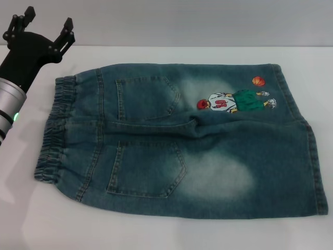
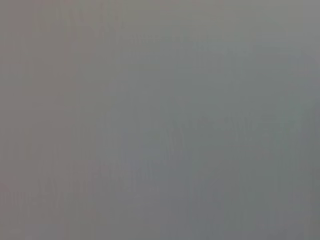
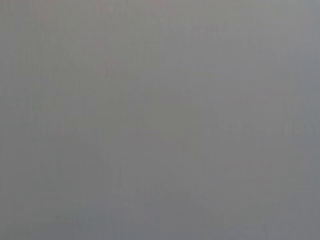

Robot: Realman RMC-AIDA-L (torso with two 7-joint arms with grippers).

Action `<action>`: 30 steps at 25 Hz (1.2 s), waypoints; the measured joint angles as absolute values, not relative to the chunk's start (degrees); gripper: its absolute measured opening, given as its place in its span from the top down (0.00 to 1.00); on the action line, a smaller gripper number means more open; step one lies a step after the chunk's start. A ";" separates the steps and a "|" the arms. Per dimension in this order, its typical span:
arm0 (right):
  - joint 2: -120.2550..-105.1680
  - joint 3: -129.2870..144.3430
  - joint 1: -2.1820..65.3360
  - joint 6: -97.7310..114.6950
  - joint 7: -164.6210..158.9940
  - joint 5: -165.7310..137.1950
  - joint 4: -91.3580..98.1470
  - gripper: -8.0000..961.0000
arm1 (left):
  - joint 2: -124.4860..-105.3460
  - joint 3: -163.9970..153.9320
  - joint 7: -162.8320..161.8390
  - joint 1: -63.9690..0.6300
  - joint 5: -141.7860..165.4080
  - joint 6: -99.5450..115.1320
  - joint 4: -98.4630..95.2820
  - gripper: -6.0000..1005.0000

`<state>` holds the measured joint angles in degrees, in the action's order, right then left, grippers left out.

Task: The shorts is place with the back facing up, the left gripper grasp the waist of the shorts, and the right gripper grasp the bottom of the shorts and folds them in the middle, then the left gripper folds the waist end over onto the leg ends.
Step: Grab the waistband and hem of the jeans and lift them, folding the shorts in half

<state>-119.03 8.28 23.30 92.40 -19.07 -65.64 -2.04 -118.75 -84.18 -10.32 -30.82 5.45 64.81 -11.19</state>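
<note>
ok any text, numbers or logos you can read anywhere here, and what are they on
Red number on the jersey of the embroidered cartoon player on the shorts: too small to read surely.
Orange basketball stitched above him: a picture, no lettering.
Back pockets, waistband, left gripper: no text visible.
Both wrist views: plain grey, nothing to read.

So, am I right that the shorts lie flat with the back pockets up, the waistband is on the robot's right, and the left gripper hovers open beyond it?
Not quite: the head view shows the waistband on the robot's left, not its right. The rest holds: the shorts lie flat with the back pockets up, and the left gripper hovers open beyond that end.
</note>
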 joint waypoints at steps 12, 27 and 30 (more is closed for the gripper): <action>-119.09 7.54 22.41 92.82 -19.23 -65.57 -2.37 0.34 | -118.21 -85.60 -16.02 -27.78 5.43 67.19 -12.91 0.16; -119.12 8.15 21.88 92.80 -19.53 -66.11 -3.46 0.34 | -108.51 -94.19 -63.34 -30.21 24.79 65.66 -27.55 0.16; -119.05 8.17 21.83 92.27 -19.54 -66.13 -3.77 0.34 | -105.87 -91.40 -76.57 -31.91 37.13 66.24 -31.53 0.16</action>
